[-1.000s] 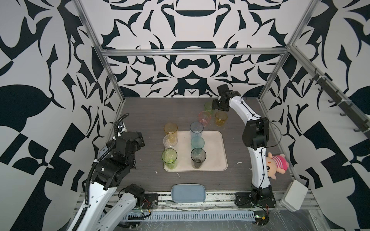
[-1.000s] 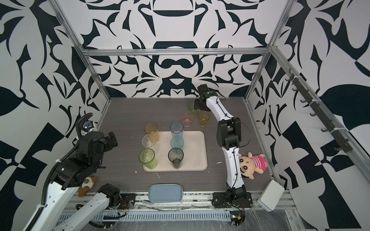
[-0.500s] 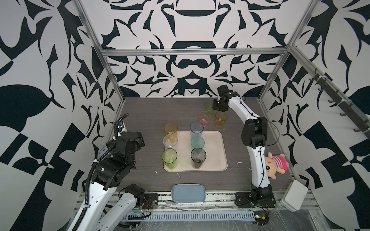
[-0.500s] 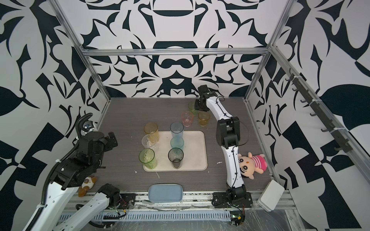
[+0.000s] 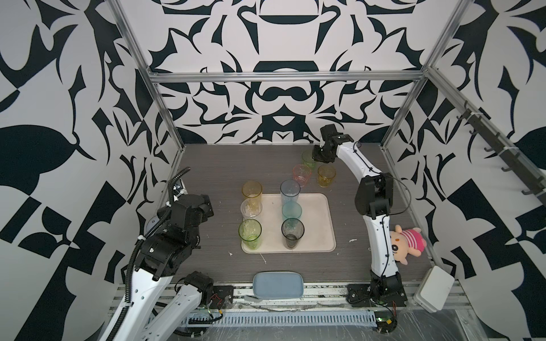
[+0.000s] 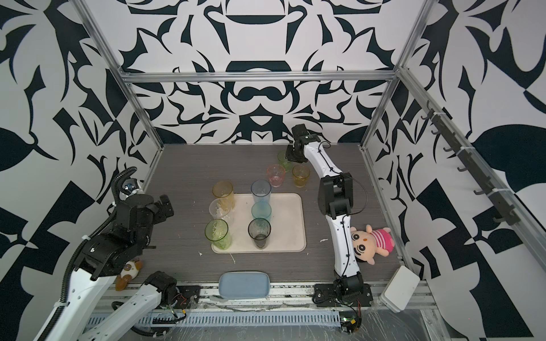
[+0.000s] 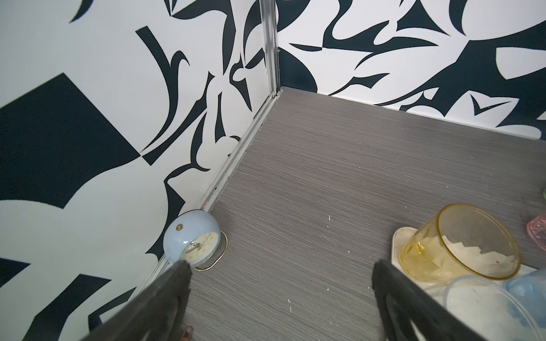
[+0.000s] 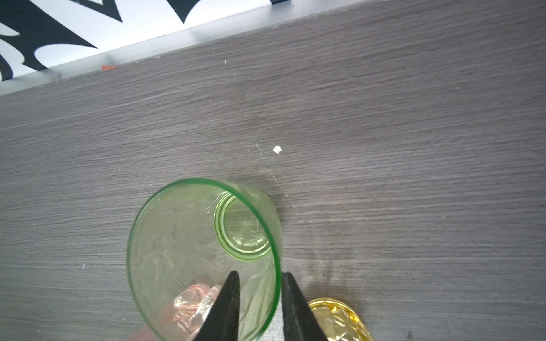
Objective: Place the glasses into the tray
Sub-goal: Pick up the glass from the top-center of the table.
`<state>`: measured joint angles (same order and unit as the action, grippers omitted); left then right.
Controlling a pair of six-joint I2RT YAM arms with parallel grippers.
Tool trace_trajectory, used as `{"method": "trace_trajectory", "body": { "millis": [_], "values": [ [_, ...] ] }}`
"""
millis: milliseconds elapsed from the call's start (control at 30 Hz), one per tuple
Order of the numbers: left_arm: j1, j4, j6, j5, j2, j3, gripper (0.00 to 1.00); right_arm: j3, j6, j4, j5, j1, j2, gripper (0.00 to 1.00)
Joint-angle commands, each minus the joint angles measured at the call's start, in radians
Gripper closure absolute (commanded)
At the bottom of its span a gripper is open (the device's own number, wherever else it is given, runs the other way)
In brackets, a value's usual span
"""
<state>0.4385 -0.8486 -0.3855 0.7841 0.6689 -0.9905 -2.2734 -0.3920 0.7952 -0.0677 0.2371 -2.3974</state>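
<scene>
Far left first: my left tool [image 7: 282, 265] hangs over bare table [image 5: 212, 171], fingers spread wide with nothing between them. In both top views my own arm hides it. A pale blue clock [image 7: 192, 242] sits against the wall, just beyond one finger.

On to the tray [image 5: 319, 224]: cream, flat, low-rimmed, with rounded corners. Six of the glasses stand upright in it, in two rows running back to front. In the left row, the yellow glass [image 5: 252, 190] is at the far corner, the colourless glass [image 5: 251, 208] in the middle and the tall green glass [image 5: 250, 231] nearest the front. The colourless one is little more than a faint rim. In the next row come the blue glass [image 5: 290, 189], the short teal glass [image 5: 291, 211] and the smoky grey glass [image 5: 292, 230]. The tray's right half is bare.

Past the tray's far right corner, three short ones huddle on the table: the pink glass [image 5: 301, 172], the amber glass [image 5: 326, 174] and, behind them, the short green glass [image 8: 177, 242]. My right tool [image 8: 260, 274] is on that green one, with one finger inside and one outside. The wall runs between them in a narrow gap. Whether they pinch it, I cannot tell. From above, the tool covers part of that glass. In the right wrist view the pink one shows only through the green wall, and the frame edge cuts off the amber one.

Far right: a plush doll [image 5: 407, 242], partly behind my right arm.
</scene>
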Motion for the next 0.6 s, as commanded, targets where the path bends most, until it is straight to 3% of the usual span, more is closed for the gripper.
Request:
{"method": "trace_trajectory", "body": {
  "millis": [0, 567],
  "values": [
    [-0.002, 0.008, -0.009, -0.003, 0.000, 0.012, 0.01, -0.046, -0.007, 0.009, -0.018, -0.002, -0.013, 0.73],
    [-0.001, 0.011, -0.004, -0.009, 0.005, 0.014, 0.01, -0.124, -0.020, 0.042, -0.032, -0.003, -0.059, 0.83]
  ]
}}
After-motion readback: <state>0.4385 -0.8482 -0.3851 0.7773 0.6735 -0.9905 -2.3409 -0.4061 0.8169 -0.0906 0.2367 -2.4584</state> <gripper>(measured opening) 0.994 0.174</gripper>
